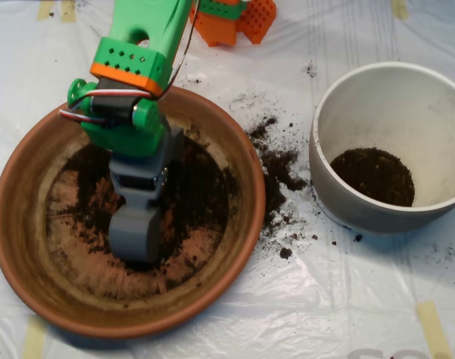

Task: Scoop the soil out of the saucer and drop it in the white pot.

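Soil (201, 187) lies as a dark, patchy layer over the floor of the saucer (18, 224), thickest toward the upper middle and right, thin and scraped toward the lower left where bare clay shows. The grey scoop fingers (134, 239) are down on that floor near the saucer's centre, long axis running top to bottom of the picture, tip toward the lower rim; whether they are parted or closed cannot be told from above. The green arm (138, 52) rises from them across the upper rim. Spilled crumbs (276, 161) fill the gap between saucer and white pot (340, 202) on the plastic-covered desk (332, 299). The pot, right, holds a small dark heap.
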